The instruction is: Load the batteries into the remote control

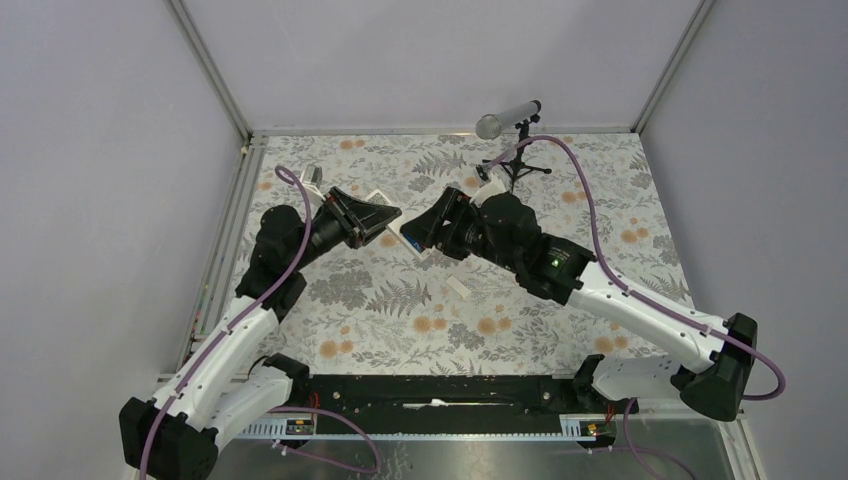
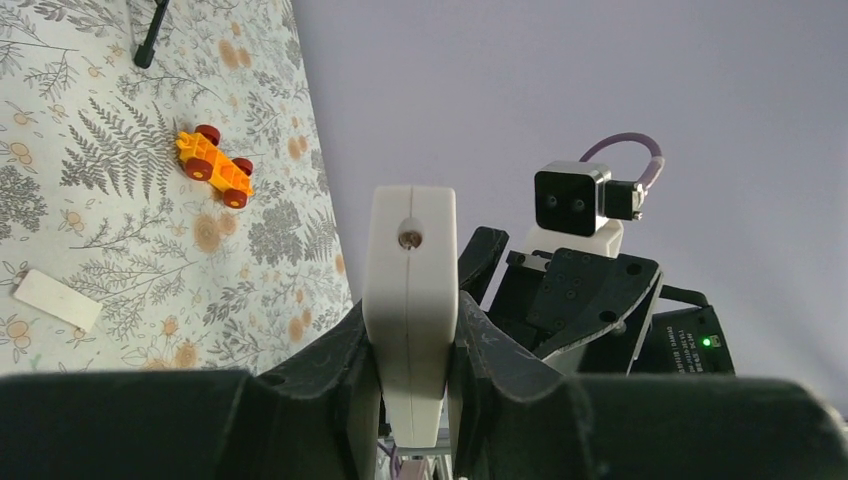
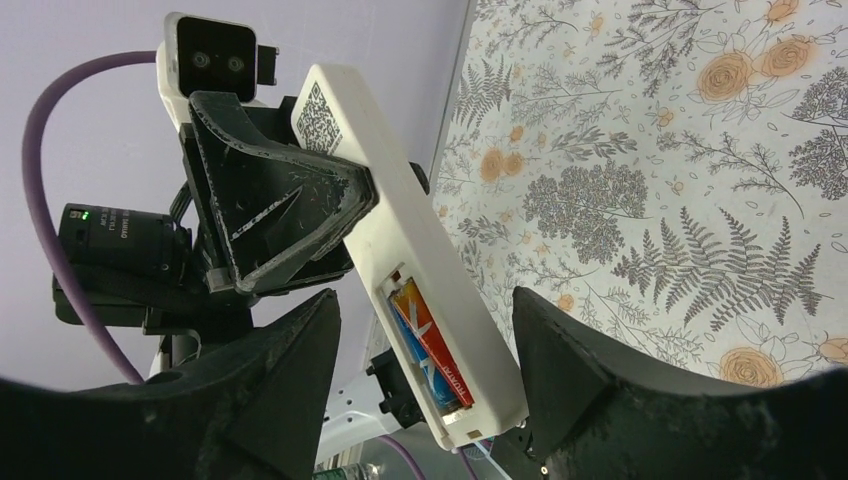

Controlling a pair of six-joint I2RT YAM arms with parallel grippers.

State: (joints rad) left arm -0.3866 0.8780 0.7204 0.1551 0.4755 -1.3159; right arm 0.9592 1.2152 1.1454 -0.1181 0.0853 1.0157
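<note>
The white remote control (image 3: 390,205) is held up off the table, and my left gripper (image 1: 385,216) is shut on its upper half. The left wrist view shows it end-on (image 2: 410,290), pinched between the two black fingers (image 2: 330,360). Its back faces the right wrist camera with the compartment uncovered. The batteries (image 3: 432,350), red and blue, lie side by side inside that compartment. My right gripper (image 3: 425,330) is open, one finger on either side of the remote's lower end and neither touching it.
A small loose white cover piece (image 1: 458,288) lies on the floral table (image 1: 400,330) below the grippers. An orange toy car with red wheels (image 2: 215,167) sits farther off. A microphone on a small black tripod (image 1: 512,125) stands at the back.
</note>
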